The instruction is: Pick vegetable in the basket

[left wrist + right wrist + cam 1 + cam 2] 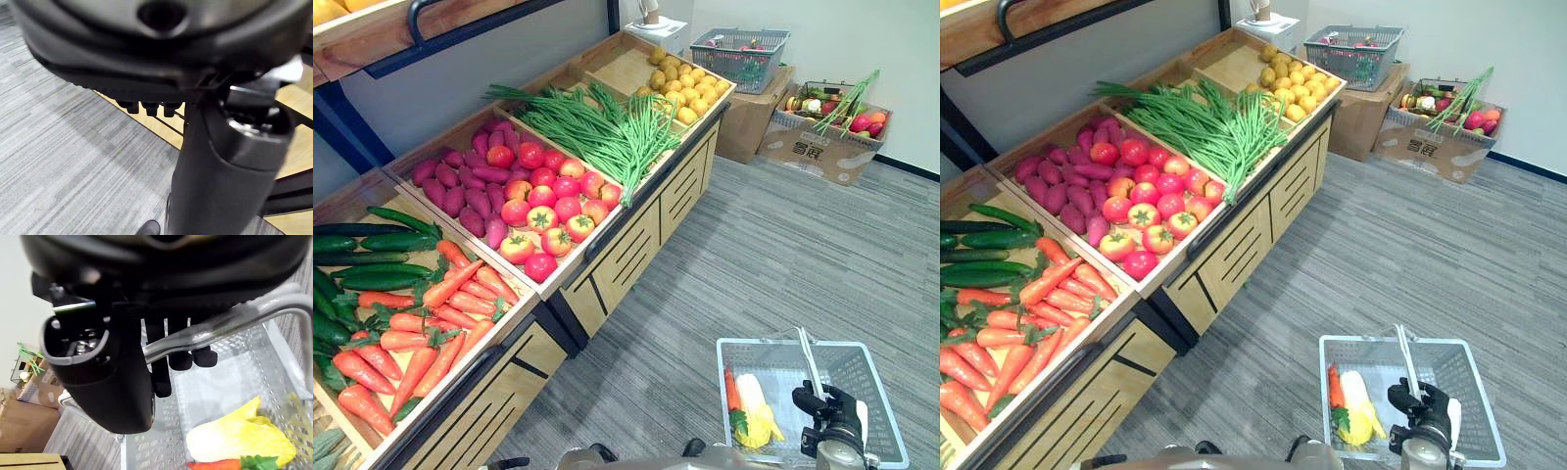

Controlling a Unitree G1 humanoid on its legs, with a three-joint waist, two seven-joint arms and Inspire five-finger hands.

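**Basket gripped, left hand unclear**

Left hand (146,58) hangs over the floor (58,147). Its fingertips (149,107) barely peek past the palm, so open or curled cannot be told. Carrots (411,343) on the stand (626,259) run off the edge. Right hand (824,406) curls round the basket (862,377) handle (806,354), hiding part of it. Inside, a carrot (731,389) touches a yellow cabbage (756,409).

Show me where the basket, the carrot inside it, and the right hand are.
basket (759,341): left eye view, on its far rim.
carrot (732,389): left eye view, on its orange body.
right hand (827,403): left eye view, on the back of the hand.
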